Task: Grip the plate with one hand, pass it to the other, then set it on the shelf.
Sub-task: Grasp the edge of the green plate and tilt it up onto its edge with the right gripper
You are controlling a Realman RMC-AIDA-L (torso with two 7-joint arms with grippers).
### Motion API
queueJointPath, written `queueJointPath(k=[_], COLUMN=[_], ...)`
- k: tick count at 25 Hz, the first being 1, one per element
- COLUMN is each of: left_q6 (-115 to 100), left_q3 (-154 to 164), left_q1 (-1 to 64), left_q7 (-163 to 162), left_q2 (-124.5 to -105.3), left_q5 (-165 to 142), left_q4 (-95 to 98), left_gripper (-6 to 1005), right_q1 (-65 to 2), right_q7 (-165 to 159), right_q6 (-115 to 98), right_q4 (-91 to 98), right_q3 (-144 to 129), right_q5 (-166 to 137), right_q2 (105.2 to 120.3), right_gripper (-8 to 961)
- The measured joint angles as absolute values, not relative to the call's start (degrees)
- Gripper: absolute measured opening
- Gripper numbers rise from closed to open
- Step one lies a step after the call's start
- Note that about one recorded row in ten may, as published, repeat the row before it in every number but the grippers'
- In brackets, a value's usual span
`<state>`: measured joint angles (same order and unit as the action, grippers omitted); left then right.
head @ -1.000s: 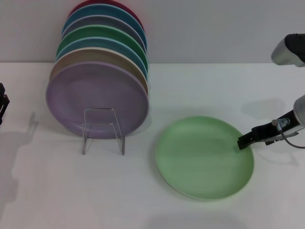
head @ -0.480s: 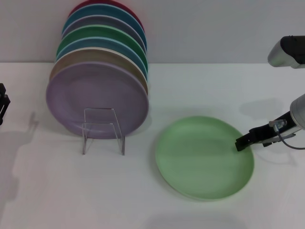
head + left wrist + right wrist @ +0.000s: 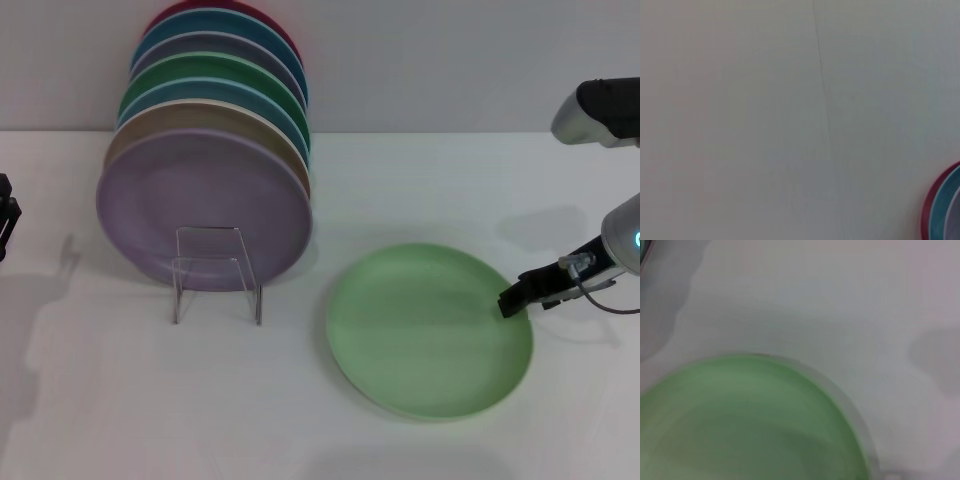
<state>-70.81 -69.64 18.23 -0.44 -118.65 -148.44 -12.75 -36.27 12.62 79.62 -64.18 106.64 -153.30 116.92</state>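
Note:
The pale mint-green plate (image 3: 428, 328) lies flat on the white table, right of centre; it fills the lower part of the right wrist view (image 3: 740, 420). My right gripper (image 3: 510, 299), slim and black on a silver-grey arm, has its tip at the plate's right rim, low over the table. The clear plate rack (image 3: 215, 272) stands at the left with a row of upright plates leaning in it, a lilac plate (image 3: 200, 205) in front. My left gripper (image 3: 6, 215) is parked at the far left edge.
Behind the lilac plate stand several more plates, among them a darker green plate (image 3: 215, 75) and a red plate (image 3: 225, 10) at the back, whose rim shows in the left wrist view (image 3: 930, 210). A grey wall closes off the back of the table.
My right gripper has closed a little at the plate's right rim. The plate and the left arm have not moved.

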Motion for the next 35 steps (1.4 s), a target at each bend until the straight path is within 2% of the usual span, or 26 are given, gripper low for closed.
queueJointPath(k=[2,8,13,31,35], left_q6=[-70.8,-70.5,-70.1,-70.2,-70.2], left_q3=[-69.6,-69.6,-69.5,-69.3,-69.3], left_q1=[18.3,18.5,18.7,18.7,18.6], left_q7=[-0.4,-0.4,-0.4,-0.4,-0.4], left_q2=[-118.65,-118.65,-118.65,-118.65,-118.65], left_q5=[-148.4,-148.4,-148.4,-148.8,-148.8], left_q4=[-12.7,-12.7,-12.6,-12.7,-12.7], left_gripper=[805,804,804,804,804], right_q1=[-36.7,-37.1,-37.2,-37.8,-37.8], right_q7=[12.6,12.8,13.0,13.5,13.5], right_q6=[79.6,79.4,79.4,78.6,77.7], right_q4=[-63.5,-62.8,-62.7,-60.7,-60.6], right_q3=[106.6,106.4,106.4,106.1,104.0], right_q5=[-153.3,-153.4,-153.4,-153.4,-153.5], right_q2=[116.93,116.89,116.89,116.89,116.89], right_gripper=[622,425,386,385,312])
